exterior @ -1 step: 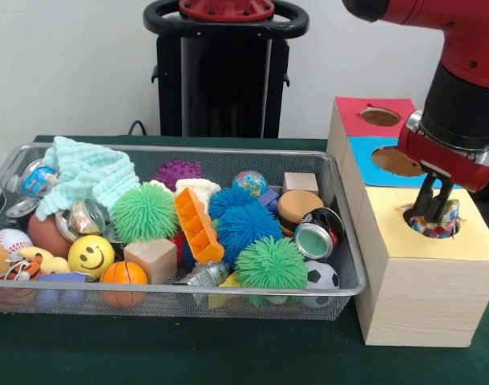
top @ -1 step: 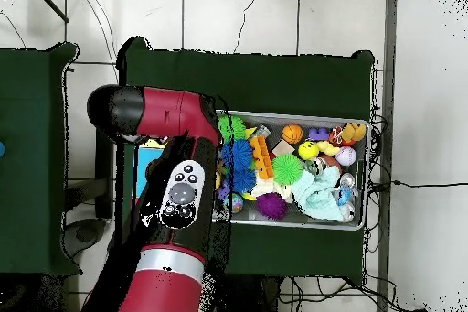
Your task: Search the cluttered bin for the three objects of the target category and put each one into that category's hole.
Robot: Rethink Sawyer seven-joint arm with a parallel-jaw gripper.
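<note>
Gripper (exterior @ -1 step: 434,210): lowered into the hole (exterior @ -1 step: 431,220) of the yellow section, fingers closed on a small multicoloured object (exterior @ -1 step: 446,220) that sits at the hole's mouth. Object type unclear; part of it is hidden by the rim.

Arm (exterior @ -1 step: 461,88): red and black, hanging over the box; in the overhead view it covers the box almost entirely.

Bin (exterior @ -1 step: 341,233): wire mesh, on the green tabletop (exterior @ -1 step: 228,353), just beside the box. Heaped contents, many touching or stacked.

Box (exterior @ -1 step: 413,289): pale wood, three lidded sections, red (exterior @ -1 step: 357,107), blue (exterior @ -1 step: 371,164) and yellow (exterior @ -1 step: 469,241), each with one hole.

Cloth (exterior @ -1 step: 88,172): mint, draped over items at the bin's left end.

Spiky balls: two green (exterior @ -1 step: 144,212) (exterior @ -1 step: 271,263), two blue (exterior @ -1 step: 246,228), one purple (exterior @ -1 step: 178,172).

Orange block (exterior @ -1 step: 199,225): tilted, leaning between the spiky balls.

Small items: smiley ball (exterior @ -1 step: 90,255), basketball (exterior @ -1 step: 123,273), baseball (exterior @ -1 step: 8,240), soccer ball (exterior @ -1 step: 321,277), wooden cubes (exterior @ -1 step: 151,258) (exterior @ -1 step: 300,183), round tin (exterior @ -1 step: 315,238).

Risks, judged:
- Object may catch on the hole's rim if released while straddling it, and stay perched or roll off the lid onto the tabletop.
- Fingers may scrape the rim on withdrawal, since they sit close to its edge.
- Remaining targets may lie under the cloth or heap; digging could push light balls over the low bin wall.
</note>
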